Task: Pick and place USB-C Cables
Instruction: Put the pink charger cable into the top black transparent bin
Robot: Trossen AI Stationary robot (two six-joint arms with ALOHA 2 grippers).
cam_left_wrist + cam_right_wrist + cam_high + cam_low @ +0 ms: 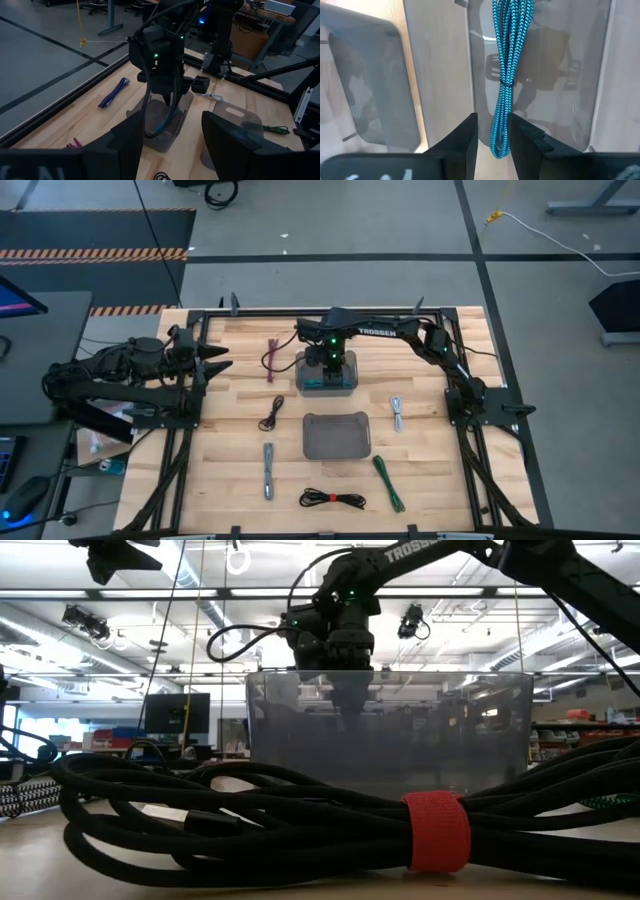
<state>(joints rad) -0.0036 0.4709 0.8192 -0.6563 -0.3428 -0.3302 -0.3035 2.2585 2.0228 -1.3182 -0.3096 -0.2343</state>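
Note:
My right gripper (327, 370) reaches from the right side down into the far translucent grey bin (326, 387) and is part open above the teal USB-C cable (506, 60). My left gripper (222, 360) waits open at the table's left side. Loose on the wood lie the maroon (272, 360), black (272, 415), grey (268, 470), white (397, 413) and green (388, 483) cables. The black cable with a red strap (333, 500) lies by the near edge. The purple cable (112, 92) shows only in the left wrist view. My right gripper holds its two fingers apart over the teal cable bundle, coming from above and pointing down. The bundle lies below the fingers (165, 120) inside the far bin (172, 137).
A second grey bin (337, 435) stands nearer the table's near edge, in front of the far one; in the low view it (390, 730) fills the middle behind the black cable's red strap (436, 830). A black frame rail (460, 420) runs along the table's sides.

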